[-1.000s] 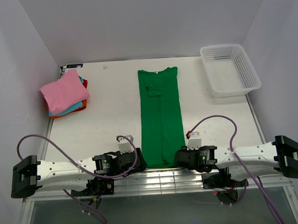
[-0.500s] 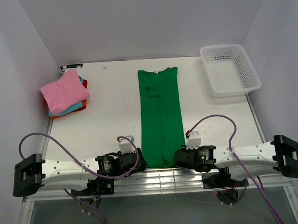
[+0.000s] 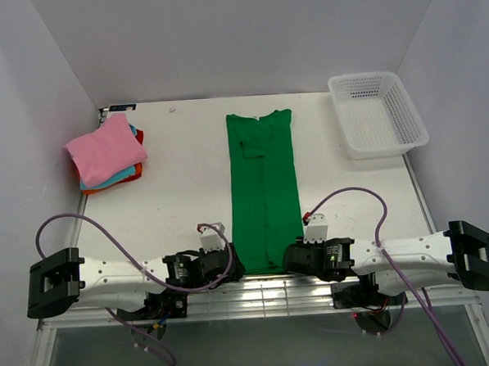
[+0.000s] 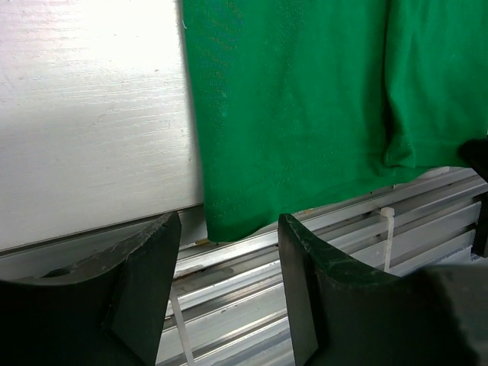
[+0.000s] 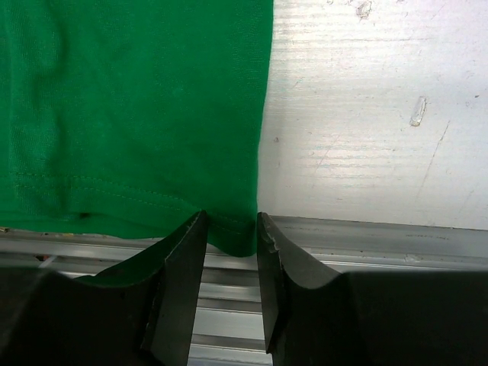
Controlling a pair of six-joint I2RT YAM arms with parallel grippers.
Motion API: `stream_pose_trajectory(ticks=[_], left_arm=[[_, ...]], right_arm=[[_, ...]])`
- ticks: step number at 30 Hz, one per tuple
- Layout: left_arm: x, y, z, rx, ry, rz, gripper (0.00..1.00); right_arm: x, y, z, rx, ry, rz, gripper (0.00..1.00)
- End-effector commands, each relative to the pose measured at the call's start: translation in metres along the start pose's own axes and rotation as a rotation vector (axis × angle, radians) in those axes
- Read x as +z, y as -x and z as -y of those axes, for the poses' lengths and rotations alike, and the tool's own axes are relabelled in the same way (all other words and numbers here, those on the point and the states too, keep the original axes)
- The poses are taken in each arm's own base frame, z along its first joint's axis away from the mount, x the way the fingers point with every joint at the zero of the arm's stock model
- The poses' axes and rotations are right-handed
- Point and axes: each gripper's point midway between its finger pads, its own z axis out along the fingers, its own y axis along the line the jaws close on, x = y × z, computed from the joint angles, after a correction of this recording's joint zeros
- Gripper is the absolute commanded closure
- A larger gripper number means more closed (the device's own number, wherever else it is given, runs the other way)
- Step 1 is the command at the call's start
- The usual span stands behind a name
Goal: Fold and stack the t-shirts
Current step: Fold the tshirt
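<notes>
The bright green t-shirt (image 3: 264, 190) lies folded into a long narrow strip down the middle of the table, its hem hanging over the near edge. My left gripper (image 3: 235, 268) is at the hem's left corner. In the left wrist view the jaws stand wide open, and the green corner (image 4: 229, 217) sits just ahead of the gap between them. My right gripper (image 3: 288, 259) is at the right corner. Its jaws are narrower and stand either side of the hem corner (image 5: 232, 229), with a small gap showing. A pink t-shirt (image 3: 102, 148) tops the folded teal and orange-red stack at the far left.
A white mesh basket (image 3: 378, 114) stands at the far right corner. Ribbed aluminium rails (image 4: 320, 252) run along the near table edge under both grippers. White walls close in the table on the left, right and back.
Both arms have shifted slightly at the green shirt's near corners. Both pairs of jaws have narrowed.
</notes>
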Motion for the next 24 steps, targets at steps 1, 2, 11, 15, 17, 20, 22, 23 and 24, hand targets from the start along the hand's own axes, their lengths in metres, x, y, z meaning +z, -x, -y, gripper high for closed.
stream_pose_trajectory(ticks=[1, 2, 11, 15, 17, 20, 22, 23, 24], left_arm=[[0.002, -0.001, 0.007, -0.005, -0.024, -0.001, 0.36], [0.002, -0.002, 0.006, -0.004, -0.021, -0.001, 0.36], [0.003, 0.001, 0.009, 0.002, -0.028, 0.009, 0.38], [0.004, 0.001, 0.011, 0.005, -0.032, 0.009, 0.39], [0.004, 0.001, 0.011, 0.007, -0.034, 0.009, 0.39], [0.004, 0.002, 0.013, 0.007, -0.042, 0.014, 0.4], [0.004, 0.002, 0.014, 0.007, -0.046, 0.015, 0.42], [0.004, 0.002, 0.015, 0.006, -0.048, 0.016, 0.43], [0.005, 0.002, 0.014, 0.008, -0.045, 0.015, 0.44]], right_arm=[[0.0, 0.006, -0.003, 0.002, 0.001, 0.037, 0.62], [0.0, 0.006, -0.003, 0.003, 0.0, 0.035, 0.62], [0.005, -0.003, 0.004, -0.011, -0.044, 0.006, 0.63], [0.007, -0.007, 0.006, -0.02, -0.057, -0.012, 0.66], [0.007, -0.008, 0.005, -0.02, -0.058, -0.013, 0.66], [0.006, -0.006, 0.005, -0.018, -0.053, -0.006, 0.66], [0.006, -0.005, 0.005, -0.013, -0.049, -0.003, 0.66], [0.006, -0.005, 0.005, -0.014, -0.05, -0.003, 0.66], [0.006, -0.005, 0.006, -0.013, -0.053, -0.004, 0.68]])
